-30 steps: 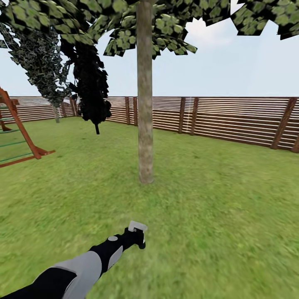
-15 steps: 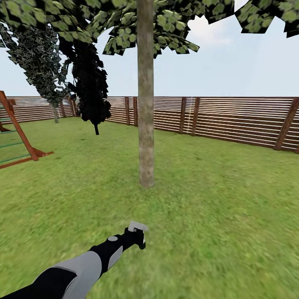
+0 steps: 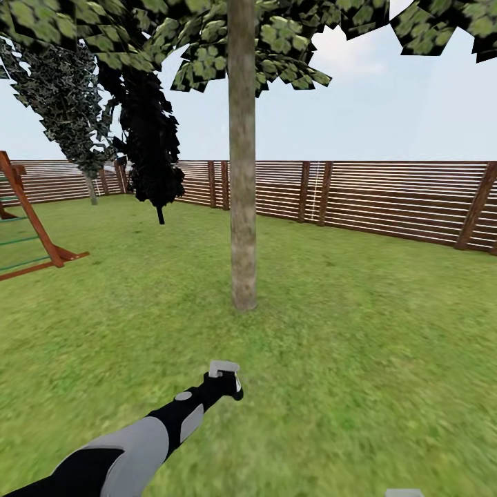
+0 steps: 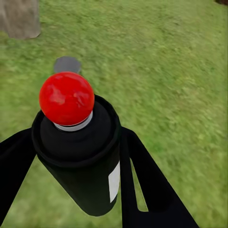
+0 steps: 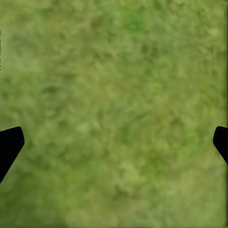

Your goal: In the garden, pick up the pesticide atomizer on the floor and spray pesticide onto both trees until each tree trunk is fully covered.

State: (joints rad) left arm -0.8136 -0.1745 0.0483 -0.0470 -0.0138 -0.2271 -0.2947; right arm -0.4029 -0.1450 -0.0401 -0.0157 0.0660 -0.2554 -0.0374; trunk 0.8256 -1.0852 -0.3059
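Observation:
The tree trunk [image 3: 242, 207] stands straight ahead on the lawn, grey-brown and bare, under a canopy of blocky green leaves [image 3: 276, 34]. My left gripper [image 3: 222, 388] reaches out low in front of it, shut on the pesticide atomizer [image 3: 224, 368]. In the left wrist view the atomizer [image 4: 78, 156] is a black bottle with a white label and a red dome, clamped between both black fingers [image 4: 142, 180]; the trunk's base [image 4: 19, 19] lies beyond it. My right gripper [image 5: 114, 147] hangs open over bare grass.
A brown slat fence [image 3: 386, 200] rings the lawn behind the tree. A wooden play frame [image 3: 34, 235] stands at the left. A narrow dark tree [image 3: 152, 145] and a speckled grey-green one [image 3: 65, 96] stand at the back left. A small grey part [image 3: 404, 493] shows at the bottom edge.
The left gripper has turned a little with the atomizer, and the gripper's pale part has shifted slightly up and left. A grey part has come in at the bottom right edge. The view shifted slightly.

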